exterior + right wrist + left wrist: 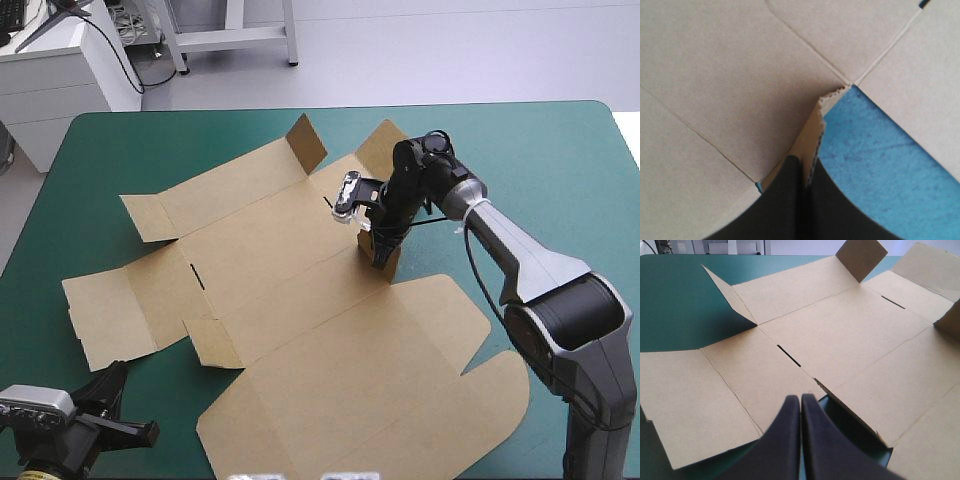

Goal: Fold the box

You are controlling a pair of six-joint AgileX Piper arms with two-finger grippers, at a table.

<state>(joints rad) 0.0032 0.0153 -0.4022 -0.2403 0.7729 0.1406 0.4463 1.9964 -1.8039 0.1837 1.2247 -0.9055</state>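
Note:
The brown box [300, 290] lies as a cut sheet spread across the teal-green table, mostly flat. Small corner flaps tilt up at its far edge [306, 142] and left side [146, 216]. My right gripper [383, 246] points down at the sheet's right-middle and is shut on a small flap [812, 131], which stands upright between its fingers [790, 200]. My left gripper [800, 400] is shut with nothing in it. It hovers at the sheet's near-left edge [715, 405], fingertips well above the board. In the high view it [108, 388] sits at the table's near-left corner.
The big rounded lid panel [400, 400] reaches toward the table's near edge. Bare teal-green cover [560, 170] shows right of the box and along the far-left side. A white cabinet [50, 70] stands beyond the far-left corner.

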